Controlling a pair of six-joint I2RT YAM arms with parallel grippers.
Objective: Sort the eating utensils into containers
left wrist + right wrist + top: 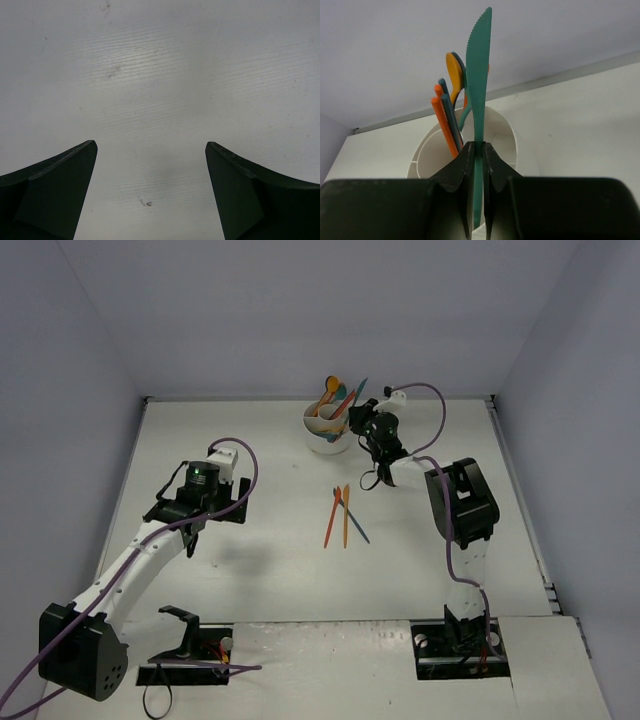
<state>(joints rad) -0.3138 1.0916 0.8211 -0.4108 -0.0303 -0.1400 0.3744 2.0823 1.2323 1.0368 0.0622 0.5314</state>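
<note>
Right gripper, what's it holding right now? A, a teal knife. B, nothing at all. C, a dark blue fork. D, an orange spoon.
A: in the right wrist view the right gripper is shut on a teal knife with a serrated edge, standing upright in front of the white cup.

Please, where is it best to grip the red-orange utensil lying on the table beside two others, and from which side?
I would grip the red-orange utensil close to its near end, coming straight down and closing across its narrow width. It lies flat, and there it fans away from the orange utensil and the dark blue utensil; at the far end all three crowd together.
</note>
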